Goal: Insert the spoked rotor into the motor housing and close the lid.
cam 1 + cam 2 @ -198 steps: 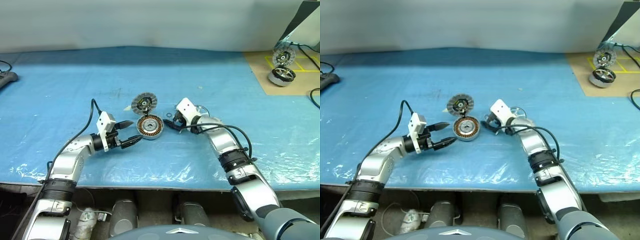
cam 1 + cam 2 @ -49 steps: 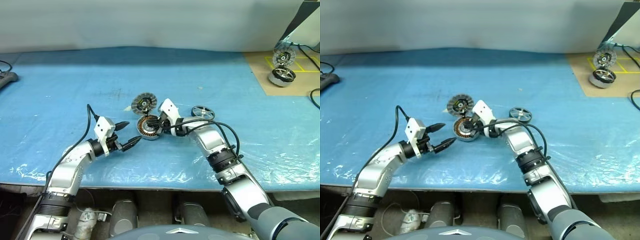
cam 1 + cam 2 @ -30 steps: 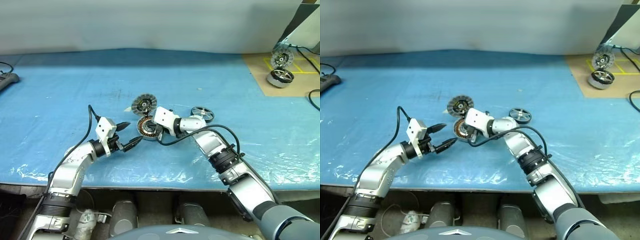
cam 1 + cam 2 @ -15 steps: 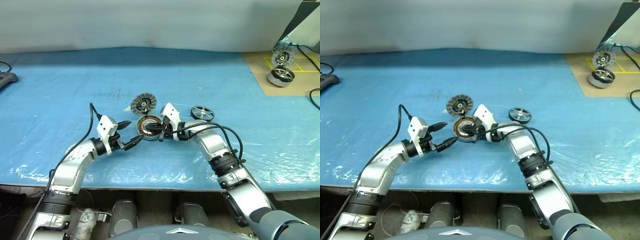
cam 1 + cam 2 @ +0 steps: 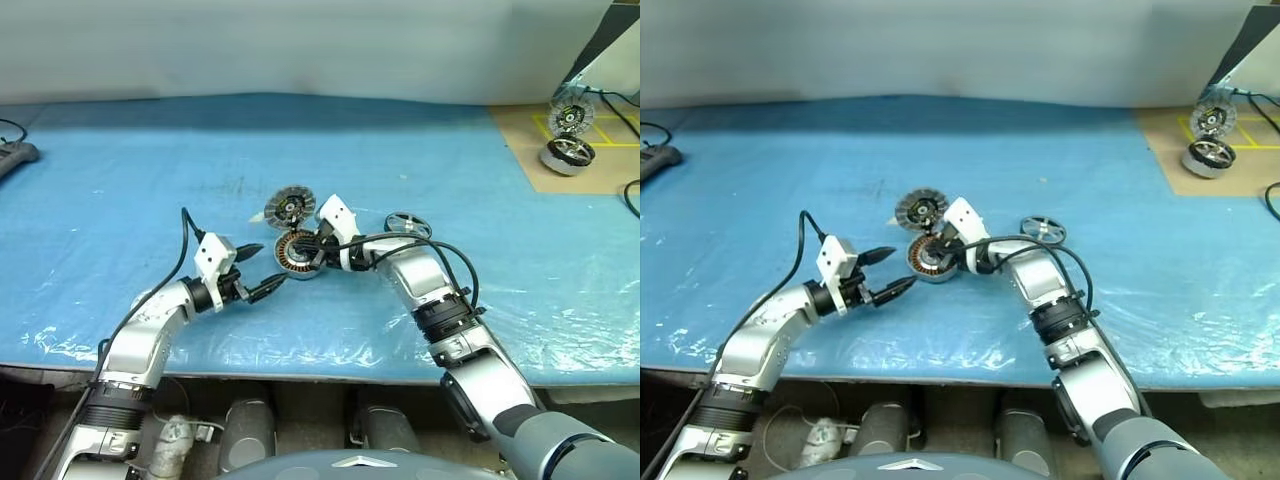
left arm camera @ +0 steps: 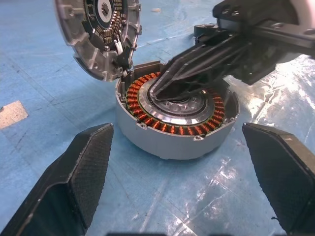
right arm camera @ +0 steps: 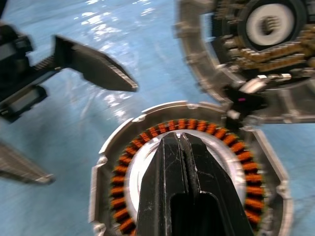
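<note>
Housing (image 5: 300, 254) mid-table, windings up, rotor (image 5: 407, 224) out to its right.
Lid (image 5: 289, 208) tilted against housing's far rim. Right gripper (image 7: 180, 140) pinched together, tips over housing's centre. Left gripper (image 5: 261, 270) spread wide, empty, just left of housing. Blue sheet (image 5: 150, 180) beneath.

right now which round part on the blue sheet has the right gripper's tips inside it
The motor housing, the cup ringed with copper windings. The ribbed lid leans against its rim; the spoked rotor lies apart.
</note>
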### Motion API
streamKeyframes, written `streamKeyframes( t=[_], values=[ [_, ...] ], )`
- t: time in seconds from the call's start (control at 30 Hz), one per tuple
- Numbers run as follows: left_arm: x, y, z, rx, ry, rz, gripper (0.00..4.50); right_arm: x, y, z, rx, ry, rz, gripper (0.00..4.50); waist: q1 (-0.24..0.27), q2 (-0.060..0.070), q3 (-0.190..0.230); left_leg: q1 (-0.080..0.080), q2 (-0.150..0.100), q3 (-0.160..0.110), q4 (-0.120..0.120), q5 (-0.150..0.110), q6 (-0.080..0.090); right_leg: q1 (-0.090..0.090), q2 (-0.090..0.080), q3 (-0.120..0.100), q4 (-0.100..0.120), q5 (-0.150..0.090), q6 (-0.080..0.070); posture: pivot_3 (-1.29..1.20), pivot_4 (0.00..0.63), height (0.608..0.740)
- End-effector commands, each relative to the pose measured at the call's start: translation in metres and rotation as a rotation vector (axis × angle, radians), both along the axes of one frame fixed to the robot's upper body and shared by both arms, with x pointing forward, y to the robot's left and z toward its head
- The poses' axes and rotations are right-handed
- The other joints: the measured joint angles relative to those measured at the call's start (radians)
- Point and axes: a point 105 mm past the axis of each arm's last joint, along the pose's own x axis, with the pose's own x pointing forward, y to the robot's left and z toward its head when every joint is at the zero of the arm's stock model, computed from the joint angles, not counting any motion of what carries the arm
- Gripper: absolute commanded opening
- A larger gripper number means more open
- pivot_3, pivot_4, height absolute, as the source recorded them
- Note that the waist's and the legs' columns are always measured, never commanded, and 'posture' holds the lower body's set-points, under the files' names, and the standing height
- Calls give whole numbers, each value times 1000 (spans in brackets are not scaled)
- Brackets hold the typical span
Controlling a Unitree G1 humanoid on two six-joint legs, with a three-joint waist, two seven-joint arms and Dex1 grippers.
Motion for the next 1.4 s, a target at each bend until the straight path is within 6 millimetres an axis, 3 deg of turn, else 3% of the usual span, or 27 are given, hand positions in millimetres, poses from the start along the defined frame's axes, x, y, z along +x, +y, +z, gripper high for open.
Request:
streamKeyframes(
  t=[0.03,0.13,0.2,0.3,0.4,0.53,0.63,0.8,0.97,1.03,1.27,1.4],
  values=[
    [1,2,5,-3,-32,-5,4500,-10,9,16,21,-73,82,31,0,0,0,0,0,0,0,0,0,0,0,0,0,0,0,0,150,740],
    [2,2,5,-4,-33,-5,4500,-11,10,16,16,-90,94,31,-2,0,0,0,0,0,0,0,0,0,0,0,0,0,0,0,150,740],
    [2,1,4,-6,-35,-8,4500,-1,8,19,26,-104,32,31,-2,0,0,0,0,0,0,0,0,0,0,0,0,0,0,0,150,740],
    [2,0,5,-12,-38,-10,4500,4,5,39,148,-85,1,31,-2,0,0,0,0,0,0,0,0,0,0,0,0,0,0,0,150,740],
    [-1,-2,6,-24,-38,-18,4500,5,-15,71,257,-91,-22,31,0,0,0,-1,0,0,0,0,0,-1,0,0,0,0,0,0,150,740],
    [-2,-1,7,-32,-40,-21,4500,10,-56,78,148,-179,-118,31,9,0,0,-1,0,0,0,0,0,0,0,0,0,0,0,0,150,740],
    [-6,-3,10,-38,-44,-31,4500,15,-101,80,-43,-289,-204,611,18,0,0,0,0,0,0,0,0,0,0,0,0,0,0,0,150,740],
    [-8,-10,15,-52,-47,-60,4500,21,-154,83,-259,-353,-293,2347,20,0,1,1,0,0,0,0,0,0,0,0,0,0,0,0,150,740],
    [-5,-19,15,-67,-47,-67,4500,30,-190,76,-406,-308,-373,4142,21,0,1,1,-1,0,0,0,0,1,0,0,0,0,0,0,150,740],
    [-5,-21,15,-71,-45,-73,4500,40,-206,70,-456,-270,-452,4142,20,0,1,1,-1,0,1,0,0,1,0,0,0,0,0,0,150,740],
    [-5,-23,11,-66,-39,-73,4500,43,-207,54,-526,-246,-394,4142,21,0,1,0,0,1,2,1,3,0,0,0,1,0,0,0,150,740],
    [-5,-22,16,-66,-46,-62,4500,47,-189,74,-406,-239,-391,4142,21,1,1,0,0,1,5,1,3,0,0,0,4,0,0,0,150,740]
  ],
)
